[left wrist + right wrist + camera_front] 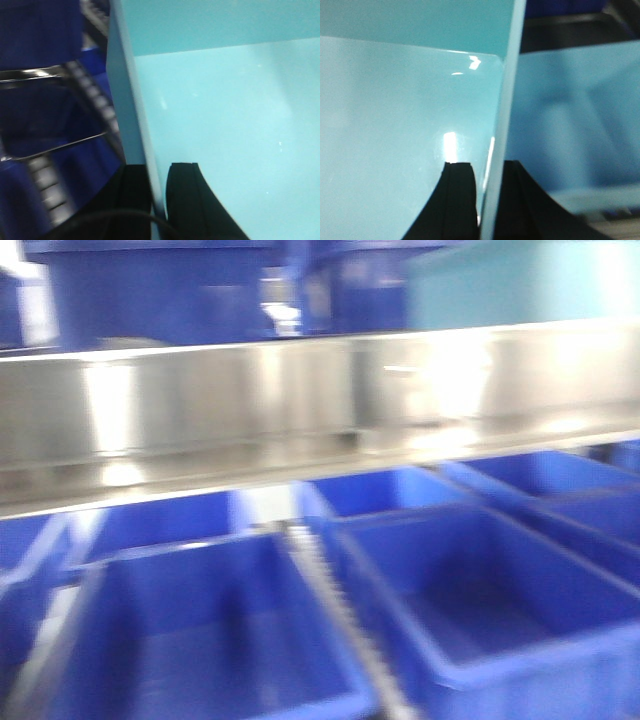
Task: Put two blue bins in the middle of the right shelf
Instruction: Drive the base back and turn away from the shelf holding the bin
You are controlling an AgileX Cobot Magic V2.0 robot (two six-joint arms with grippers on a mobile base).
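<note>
A pale cyan blue bin (pixel 225 125) fills the left wrist view. My left gripper (pixel 159 167) is shut on its left wall, one black finger (pixel 135 195) outside and one inside. In the right wrist view my right gripper (pixel 490 165) is shut on the right wall of this blue bin (pixel 395 100), again one finger on each side. A second pale blue bin (pixel 570 115) sits just beyond that wall. In the front view a pale blue bin (pixel 510 285) shows at the top right, above the steel shelf; neither gripper appears there.
A shiny steel shelf (pixel 300 390) runs across the front view. Below it stand several open dark blue bins (pixel 200 640), split by a roller track (pixel 330 610). More dark blue bins (pixel 160 290) stand above. Dark blue bins (pixel 40 30) and rollers (pixel 95 95) lie left of the held bin.
</note>
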